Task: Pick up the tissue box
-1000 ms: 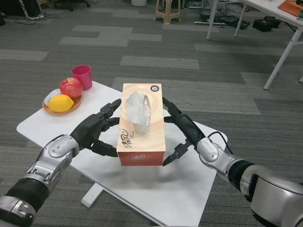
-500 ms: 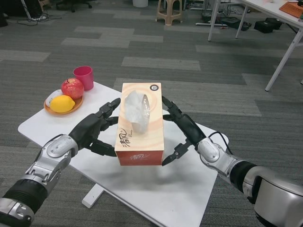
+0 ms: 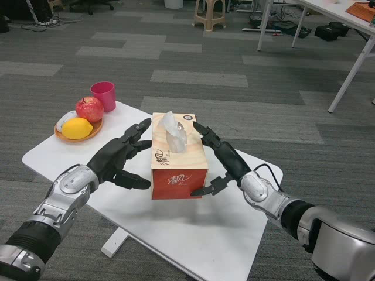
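Observation:
The orange tissue box (image 3: 179, 167), with a white tissue sticking out of its top, stands level and low at the table (image 3: 234, 234), a thin shadow right under it. My left hand (image 3: 117, 161) is beside its left face, fingers spread, with a narrow gap to the box. On the other side, my right hand (image 3: 225, 164) has its fingers spread too; its fingertips lie at the box's top right edge and in front of its lower right corner. Neither hand clasps the box.
At the table's far left corner are an orange plate (image 3: 70, 134) with a red apple (image 3: 89, 109) and a lemon (image 3: 77, 127), and a pink cup (image 3: 104, 95). White table legs (image 3: 351, 64) and a stool (image 3: 209, 13) stand on the carpet beyond.
The box, held up between both hands before, has come down and levelled out and now looks smaller. My right hand has shifted slightly left; my left hand has barely moved.

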